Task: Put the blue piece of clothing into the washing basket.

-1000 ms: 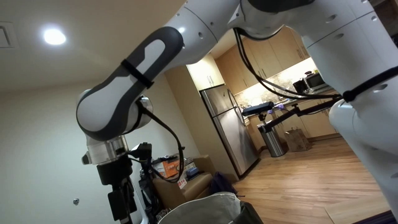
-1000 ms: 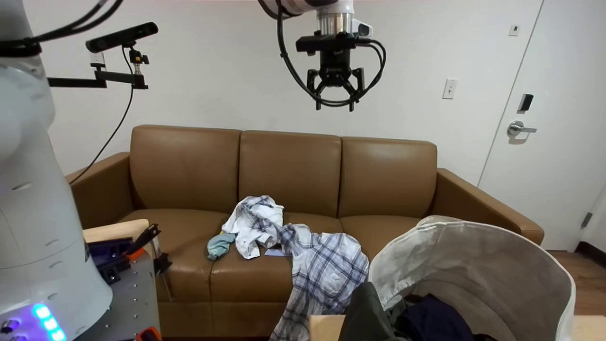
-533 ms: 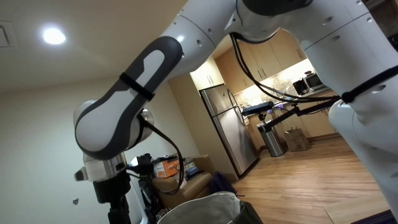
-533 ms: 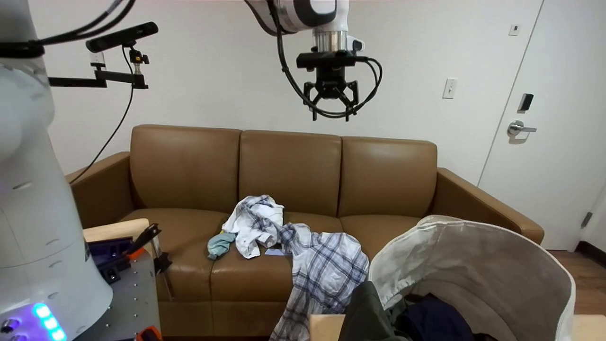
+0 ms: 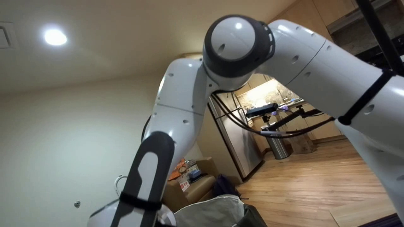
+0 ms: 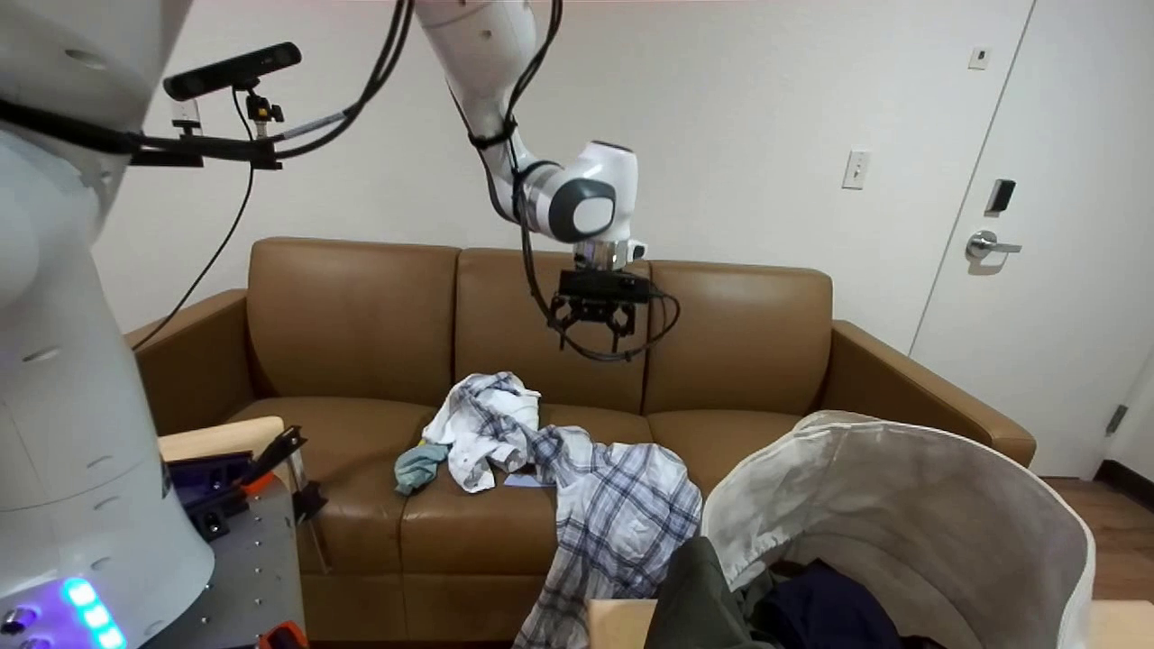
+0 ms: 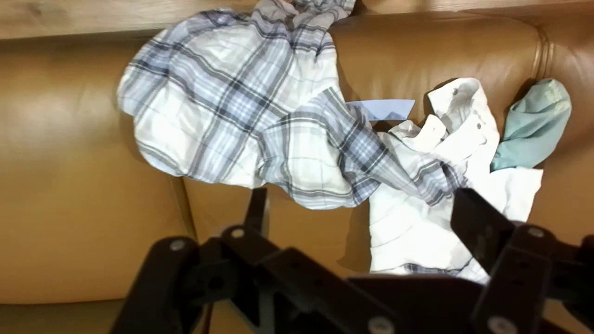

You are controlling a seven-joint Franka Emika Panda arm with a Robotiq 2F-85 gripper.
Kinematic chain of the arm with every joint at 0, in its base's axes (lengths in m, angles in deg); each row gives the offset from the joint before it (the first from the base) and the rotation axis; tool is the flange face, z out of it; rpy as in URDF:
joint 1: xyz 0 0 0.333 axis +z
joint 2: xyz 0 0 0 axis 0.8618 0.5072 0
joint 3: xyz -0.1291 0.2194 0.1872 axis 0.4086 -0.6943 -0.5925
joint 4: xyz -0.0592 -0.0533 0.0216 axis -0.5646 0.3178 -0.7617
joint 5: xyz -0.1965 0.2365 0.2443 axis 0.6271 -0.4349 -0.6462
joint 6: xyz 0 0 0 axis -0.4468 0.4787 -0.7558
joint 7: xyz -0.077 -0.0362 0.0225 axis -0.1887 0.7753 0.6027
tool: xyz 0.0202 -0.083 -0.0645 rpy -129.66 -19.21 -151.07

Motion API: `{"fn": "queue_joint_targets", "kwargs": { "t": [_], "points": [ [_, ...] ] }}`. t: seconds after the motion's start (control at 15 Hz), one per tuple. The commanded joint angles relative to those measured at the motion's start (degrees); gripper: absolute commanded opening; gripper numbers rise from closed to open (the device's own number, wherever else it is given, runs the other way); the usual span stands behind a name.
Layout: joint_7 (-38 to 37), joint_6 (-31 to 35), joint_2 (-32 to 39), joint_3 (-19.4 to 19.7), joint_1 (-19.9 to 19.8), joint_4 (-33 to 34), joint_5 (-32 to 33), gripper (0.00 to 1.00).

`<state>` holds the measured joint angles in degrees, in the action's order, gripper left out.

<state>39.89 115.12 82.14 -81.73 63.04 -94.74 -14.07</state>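
Note:
The washing basket (image 6: 956,514) is a large round light grey tub at the front right, and its rim also shows in an exterior view (image 5: 211,211). A very dark navy cloth (image 6: 829,604) lies inside it. Its colour fits the blue piece of clothing, but only part shows, so I cannot tell if it is that garment. My gripper (image 6: 589,347) is open and empty in front of the sofa backrest, above the clothes and apart from them. In the wrist view the fingers (image 7: 361,191) are wide apart over the sofa, a plaid shirt and white cloth.
A blue-white plaid shirt (image 6: 622,505) hangs over the front of the brown sofa (image 6: 739,338). A white cloth (image 6: 487,437) and a teal cloth (image 6: 420,467) lie beside it. A dark green cloth (image 6: 694,599) drapes over the basket's near rim. A wooden edge (image 6: 622,622) stands in front.
The arm has reached downward. My gripper has dropped from in front of the wall to in front of the sofa backrest, slightly leftward, still open. The clothes and basket have not moved.

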Motion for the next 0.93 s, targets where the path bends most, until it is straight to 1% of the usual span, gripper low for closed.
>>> {"fn": "queue_joint_targets", "kwargs": {
  "t": [0.0, 0.07, 0.2, 0.27, 0.33, 0.4, 0.53, 0.6, 0.73, 0.87],
  "points": [
    [-0.69, 0.72, 2.66, -1.71, -1.27, 0.82, 1.34, 1.00],
    [-0.79, 0.83, 3.54, -1.74, -1.27, 1.22, 1.53, 1.00],
    [-0.73, 0.70, 2.61, -1.63, -1.40, 1.35, 1.45, 1.00],
    [-2.91, 1.89, 0.16, 0.03, 0.62, -0.35, 3.90, 1.00],
    [-4.20, 2.35, 0.67, 1.47, 2.30, 0.21, 6.98, 1.00],
    [-4.01, 2.74, 2.55, 1.55, 2.60, 1.62, 9.03, 1.00],
    [-2.27, 4.36, 8.75, 1.46, 2.87, 5.84, 12.52, 1.00],
    [-0.21, 3.83, 12.69, 0.38, 2.12, 9.02, 12.61, 1.00],
    [4.96, 3.10, 19.99, -3.23, -0.44, 15.36, 10.79, 1.00],
    [8.99, 0.69, 27.38, -5.25, -1.40, 22.42, 10.57, 1.00]
  ]
}}
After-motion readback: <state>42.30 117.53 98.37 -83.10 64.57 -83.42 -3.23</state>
